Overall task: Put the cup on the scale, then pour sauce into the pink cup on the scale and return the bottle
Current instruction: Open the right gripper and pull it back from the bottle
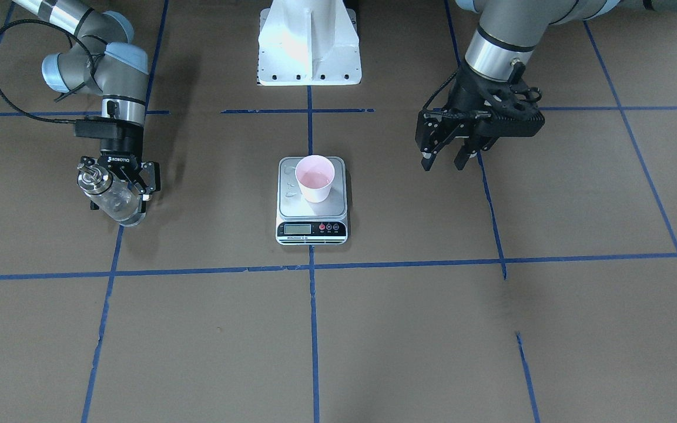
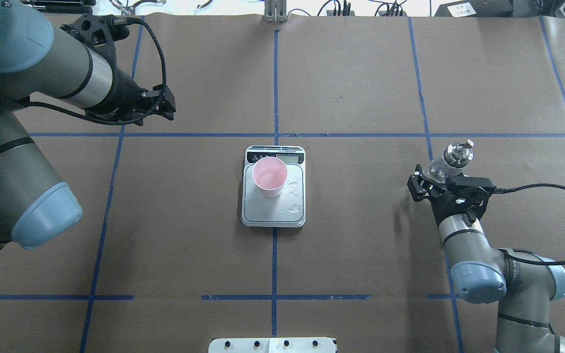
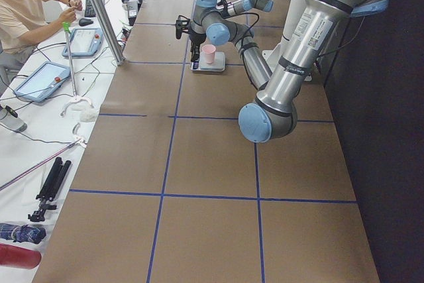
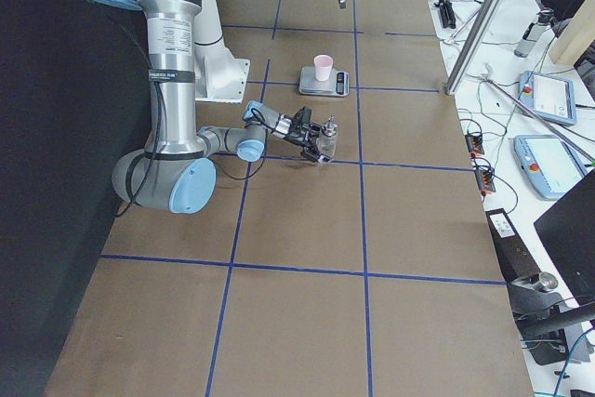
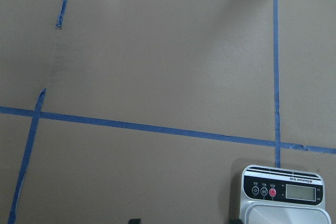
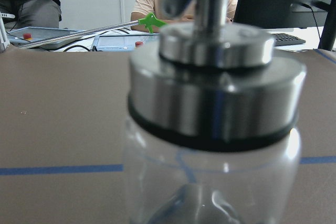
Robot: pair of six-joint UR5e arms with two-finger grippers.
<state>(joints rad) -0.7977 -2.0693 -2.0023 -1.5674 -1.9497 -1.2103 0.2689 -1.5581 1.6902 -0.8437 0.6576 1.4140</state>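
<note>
Bottle [image 2: 451, 157] standing upright, well to the robot's right of the scale [image 1: 291, 202].
Spout up, long axis near vertical; clear glass, silver collar, right gripper [image 1: 120, 198] open round its body. Brown table paper [image 1: 209, 194] stretches between them. Pink cup [image 1: 315, 178] stands on the platform (droplets [image 2: 295, 211] beside it); left gripper [image 1: 444, 166] hangs with fingers apart.

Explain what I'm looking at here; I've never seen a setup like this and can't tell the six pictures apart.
These are two robot arms at a paper-covered table, each ending in a two-finger gripper. One picture faces the robot from across the table, one looks over its shoulders, two look along the table from its ends, and two come from cameras on the wrists. A small kitchen scale sits mid-table with a pink cup standing on its platform, beside some droplets. The right gripper is open around a clear glass bottle with a metal pour spout. The left gripper is open and empty.
</note>
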